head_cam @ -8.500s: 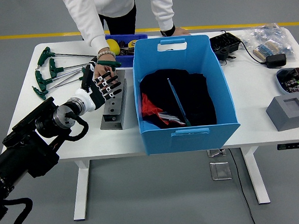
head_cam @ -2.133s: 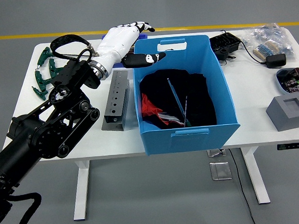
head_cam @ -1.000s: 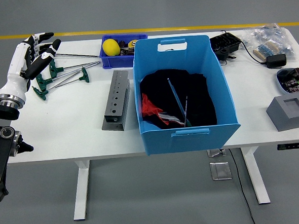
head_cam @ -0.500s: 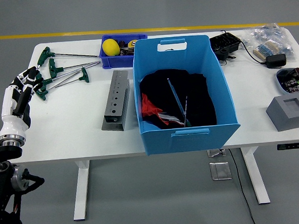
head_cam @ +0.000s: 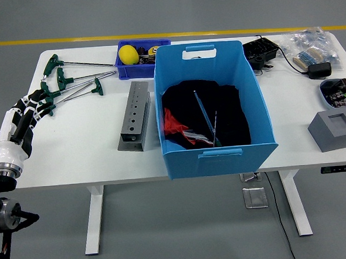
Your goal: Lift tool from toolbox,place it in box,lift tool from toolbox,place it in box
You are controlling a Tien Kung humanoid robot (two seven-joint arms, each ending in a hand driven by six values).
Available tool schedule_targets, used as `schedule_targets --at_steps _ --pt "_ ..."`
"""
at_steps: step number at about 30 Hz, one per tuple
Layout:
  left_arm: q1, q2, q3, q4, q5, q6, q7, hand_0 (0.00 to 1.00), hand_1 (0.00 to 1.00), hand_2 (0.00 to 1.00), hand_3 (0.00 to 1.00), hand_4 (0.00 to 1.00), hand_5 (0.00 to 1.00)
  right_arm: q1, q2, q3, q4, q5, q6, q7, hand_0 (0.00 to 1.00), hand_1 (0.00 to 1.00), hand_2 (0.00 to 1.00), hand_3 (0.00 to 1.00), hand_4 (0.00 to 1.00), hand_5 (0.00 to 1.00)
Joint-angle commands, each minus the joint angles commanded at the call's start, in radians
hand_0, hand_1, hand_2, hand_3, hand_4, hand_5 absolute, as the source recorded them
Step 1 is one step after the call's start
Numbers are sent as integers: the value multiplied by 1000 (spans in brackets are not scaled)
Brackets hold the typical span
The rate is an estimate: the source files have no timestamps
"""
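Note:
Several green T-handle tools (head_cam: 70, 82) lie on the white table (head_cam: 91, 137) at the far left. A grey metal tool holder (head_cam: 134, 115) stands beside the big blue box (head_cam: 213, 106). Inside the box, on black and red cloth, lie thin tools (head_cam: 211, 127), one with a green handle. My left hand (head_cam: 26, 115) hovers at the table's left edge, below and left of the green tools, its fingers straight and empty. The right arm does not show.
A small dark blue bin (head_cam: 134, 58) with a yellow ball (head_cam: 128, 53) sits behind the holder. At the right are a black device (head_cam: 260, 52), a bag of parts (head_cam: 309, 45), a round dish (head_cam: 340, 91) and a grey block (head_cam: 334, 129).
The person has left the far side. My left arm swung from over the blue box back to the table's left edge. One more tool lies in the box.

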Motion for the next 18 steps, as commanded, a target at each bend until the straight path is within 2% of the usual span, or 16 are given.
schedule_targets --at_steps 1,2,9,13,14,18 --pt "-2 0 1 0 2 -6 4 772 749 837 809 872 731 1 0 0 0 0 0 0 621 607 684 533 777 567" --pt "-4 0 3 0 5 -11 7 784 756 849 814 891 772 1 0 0 0 0 0 0 621 607 684 532 776 566" --pt "-4 -2 8 0 -12 -12 -2 786 760 852 817 900 792 4 0 2 0 2 -1 0 621 607 684 532 775 565" --pt "-8 -1 9 1 -8 -29 -3 786 760 852 817 900 792 5 0 4 0 -2 0 -1 621 607 684 532 775 565" --pt "-9 -2 9 1 -7 -33 -3 800 773 863 818 923 851 5 1 4 0 -2 0 -1 621 607 684 532 775 565" --pt "-9 -2 13 4 -7 -44 -5 800 773 863 818 923 851 6 1 5 0 -5 1 -2 621 607 684 532 775 565"
